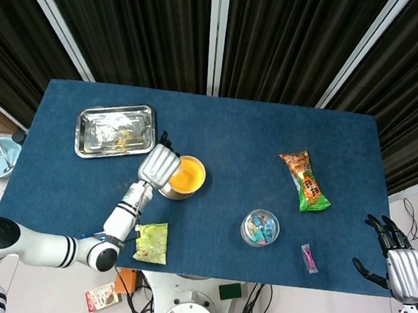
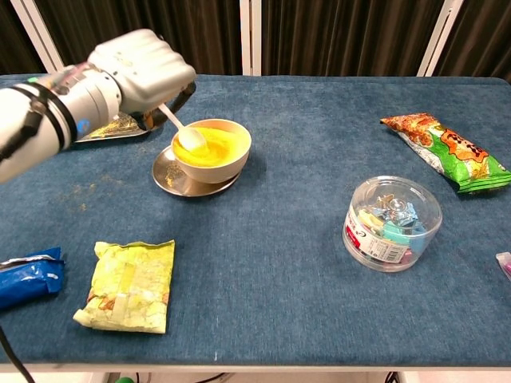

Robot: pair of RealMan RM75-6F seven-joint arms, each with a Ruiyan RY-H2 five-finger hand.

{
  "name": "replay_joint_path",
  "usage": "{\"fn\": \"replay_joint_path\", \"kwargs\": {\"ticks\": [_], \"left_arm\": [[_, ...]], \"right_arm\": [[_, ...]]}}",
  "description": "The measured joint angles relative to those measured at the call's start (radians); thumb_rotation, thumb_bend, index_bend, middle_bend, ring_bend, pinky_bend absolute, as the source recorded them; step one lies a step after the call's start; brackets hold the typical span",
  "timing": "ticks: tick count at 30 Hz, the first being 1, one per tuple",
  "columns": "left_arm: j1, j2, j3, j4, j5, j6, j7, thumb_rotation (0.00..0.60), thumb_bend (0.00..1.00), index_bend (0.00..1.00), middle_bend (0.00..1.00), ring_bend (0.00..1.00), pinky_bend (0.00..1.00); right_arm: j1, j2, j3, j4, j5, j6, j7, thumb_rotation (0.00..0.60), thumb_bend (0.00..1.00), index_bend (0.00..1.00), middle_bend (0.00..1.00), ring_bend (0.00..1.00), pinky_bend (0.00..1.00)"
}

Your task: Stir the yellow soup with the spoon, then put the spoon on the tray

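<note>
A beige bowl [image 2: 227, 163] of yellow soup [image 2: 217, 145] stands on a metal saucer [image 2: 170, 180] left of the table's middle; the head view shows the bowl [image 1: 183, 176] too. My left hand [image 2: 142, 76] grips the handle of a white spoon [image 2: 184, 132], whose scoop dips into the soup at the bowl's left side. In the head view the left hand [image 1: 158, 165] hides the spoon. The metal tray [image 1: 115, 130] lies at the back left, partly hidden in the chest view. My right hand [image 1: 404, 270] hangs open off the table's right front corner.
A yellow snack packet [image 2: 128, 285] and a blue wrapper [image 2: 28, 276] lie at the front left. A clear round tub [image 2: 392, 223] sits right of centre, an orange-green chip bag [image 2: 444, 151] at the far right, a small pink item [image 1: 308, 257] near the front edge.
</note>
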Motion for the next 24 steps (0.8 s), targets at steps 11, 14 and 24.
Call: {"fn": "replay_joint_path", "kwargs": {"ticks": [11,14,24], "left_arm": [[0.026,0.003,-0.054,-0.003,-0.045,-0.080,-0.208,0.600,0.50,0.63,0.55,0.33,0.19],[0.033,0.009,-0.061,-0.011,-0.046,-0.100,-0.251,0.600,0.50,0.63,0.55,0.33,0.19],[0.046,0.069,-0.098,-0.068,-0.077,-0.153,-0.371,0.600,0.50,0.63,0.54,0.33,0.19]], "right_arm": [[0.005,-0.002,0.003,-0.003,0.001,-0.008,-0.003,0.600,0.24,0.10,0.19,0.08,0.20],[0.006,-0.004,0.002,-0.005,0.001,-0.011,-0.006,0.600,0.24,0.10,0.19,0.08,0.20],[0.000,0.000,0.003,-0.007,0.001,0.000,-0.006,0.600,0.24,0.10,0.19,0.08,0.20]]}}
